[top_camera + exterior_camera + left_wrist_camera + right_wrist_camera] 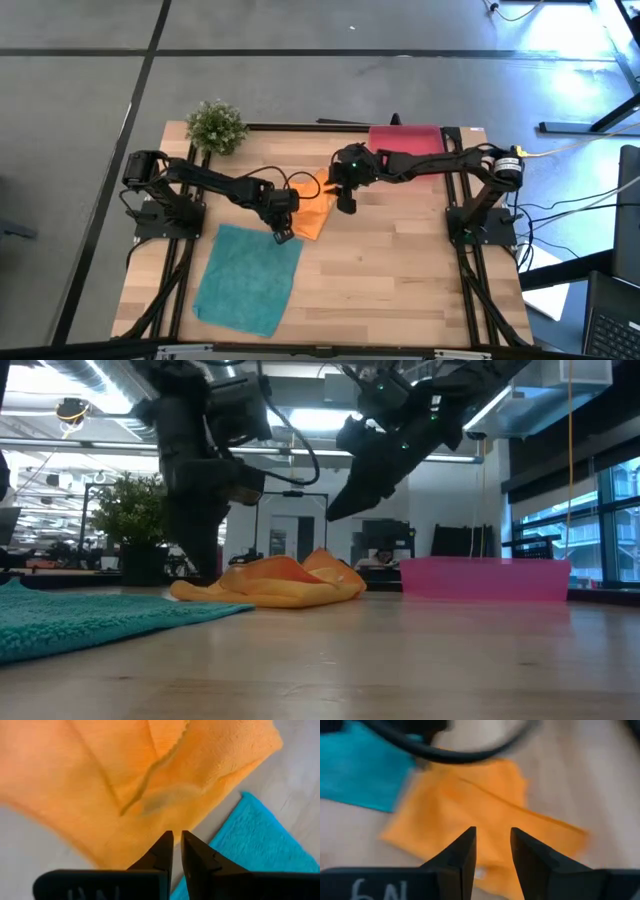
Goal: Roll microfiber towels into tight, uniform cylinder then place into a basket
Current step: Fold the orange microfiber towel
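One teal towel [247, 279] nearest, one orange towel [312, 215], one basket [408, 138], left claw [283, 237] nearly closed, empty, right claw [346, 207] slightly open, empty.

Grey concrete floor [300, 25] with dark seams — beyond, ceiling strip lights [300, 452] and tall windows [575, 525]

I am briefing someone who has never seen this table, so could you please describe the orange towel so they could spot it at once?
Start at the wooden table and look to its middle, between the two grippers. There lies the orange towel, crumpled and partly folded. Unlike the larger teal towel spread flat beside it, it is bunched up, and unlike the pink basket at the far edge, it is soft cloth.
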Tool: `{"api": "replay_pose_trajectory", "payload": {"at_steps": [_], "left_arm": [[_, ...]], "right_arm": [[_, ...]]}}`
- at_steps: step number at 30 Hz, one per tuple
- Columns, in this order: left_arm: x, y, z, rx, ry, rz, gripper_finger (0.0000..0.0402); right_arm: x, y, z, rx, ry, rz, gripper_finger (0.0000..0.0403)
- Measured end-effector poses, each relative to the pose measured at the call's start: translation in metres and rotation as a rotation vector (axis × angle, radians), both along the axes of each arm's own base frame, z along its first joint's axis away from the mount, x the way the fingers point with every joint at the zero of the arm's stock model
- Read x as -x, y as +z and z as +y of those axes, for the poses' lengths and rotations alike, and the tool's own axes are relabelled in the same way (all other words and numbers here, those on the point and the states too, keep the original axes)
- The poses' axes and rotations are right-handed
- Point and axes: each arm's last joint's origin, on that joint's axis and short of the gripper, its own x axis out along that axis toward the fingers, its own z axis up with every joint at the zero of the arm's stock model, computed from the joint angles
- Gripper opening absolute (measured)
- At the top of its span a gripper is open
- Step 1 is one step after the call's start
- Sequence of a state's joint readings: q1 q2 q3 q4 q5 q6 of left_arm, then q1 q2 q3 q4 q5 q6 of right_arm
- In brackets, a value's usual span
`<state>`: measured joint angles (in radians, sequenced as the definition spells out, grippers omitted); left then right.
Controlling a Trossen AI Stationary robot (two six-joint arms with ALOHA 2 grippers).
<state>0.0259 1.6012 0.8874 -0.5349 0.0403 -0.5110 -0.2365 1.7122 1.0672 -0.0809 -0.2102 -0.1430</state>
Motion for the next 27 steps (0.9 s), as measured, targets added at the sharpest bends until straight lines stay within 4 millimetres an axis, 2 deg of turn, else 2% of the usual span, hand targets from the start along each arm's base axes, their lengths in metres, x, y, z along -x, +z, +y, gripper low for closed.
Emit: {"api": "replay_pose_trajectory", "payload": {"at_steps": [2,7,16,22,27], "left_arm": [[0.000,0.009,0.003,-0.022,-0.003,0.049,0.0027],[-0.004,0.027,0.010,-0.052,0.020,0.096,0.0027],[-0.014,0.052,0.011,-0.057,0.023,0.065,0.0027],[-0.012,0.058,0.009,-0.038,0.026,0.105,0.0027],[-0.002,0.043,0.008,-0.027,0.050,0.169,0.0027]], "right_arm": [[-0.001,-0.005,0.005,-0.040,0.043,0.014,0.0122],[-0.008,-0.025,0.009,-0.013,0.059,0.072,0.0122],[-0.009,-0.057,0.009,-0.004,0.086,0.201,0.0122],[-0.006,-0.063,0.020,-0.033,0.098,0.271,0.0122],[-0.007,-0.061,0.031,-0.050,0.108,0.270,0.0122]]}}
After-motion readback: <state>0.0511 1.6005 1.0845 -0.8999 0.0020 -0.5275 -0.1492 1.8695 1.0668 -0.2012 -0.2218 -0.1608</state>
